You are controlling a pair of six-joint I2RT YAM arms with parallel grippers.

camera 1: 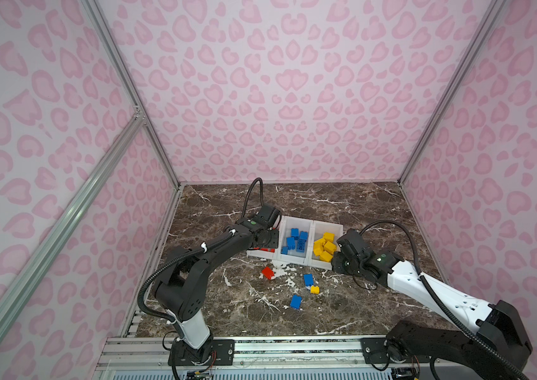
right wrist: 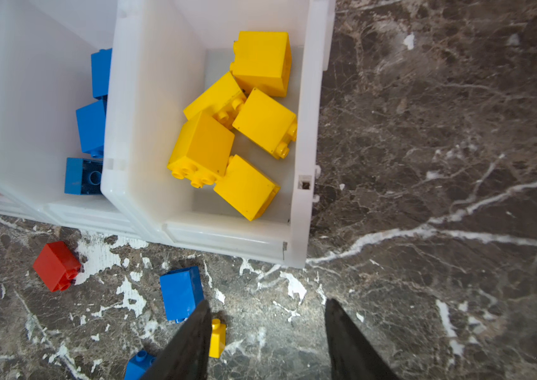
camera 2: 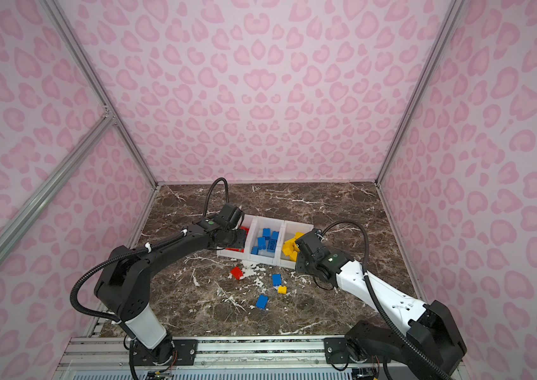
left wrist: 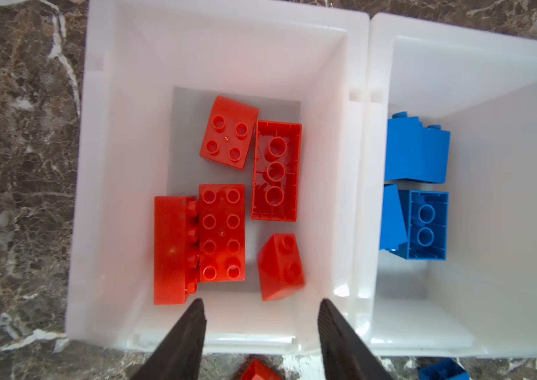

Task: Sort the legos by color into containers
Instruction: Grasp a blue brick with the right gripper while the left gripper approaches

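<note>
Three joined white containers (camera 1: 313, 224) stand mid-table. My left gripper (left wrist: 260, 304) hangs open over the left one (left wrist: 227, 19), which holds several red legos (left wrist: 221, 230); nothing is between its fingers. The middle container (right wrist: 30, 98) holds blue legos (camera 1: 295, 241) and the right one (right wrist: 306, 131) holds yellow legos (right wrist: 201, 144). My right gripper (right wrist: 267, 304) is open and empty above the table, in front of the yellow container. Loose on the table lie a red lego (camera 1: 268, 272), a blue lego (camera 1: 308, 280), a small yellow lego (camera 1: 315, 289) and another blue lego (camera 1: 295, 302).
The marble table (camera 1: 343, 204) is closed in by pink patterned walls on three sides. A metal rail (camera 1: 293, 345) carrying both arm bases runs along the front edge. In the right wrist view the small yellow lego (right wrist: 218, 339) lies just beside one finger.
</note>
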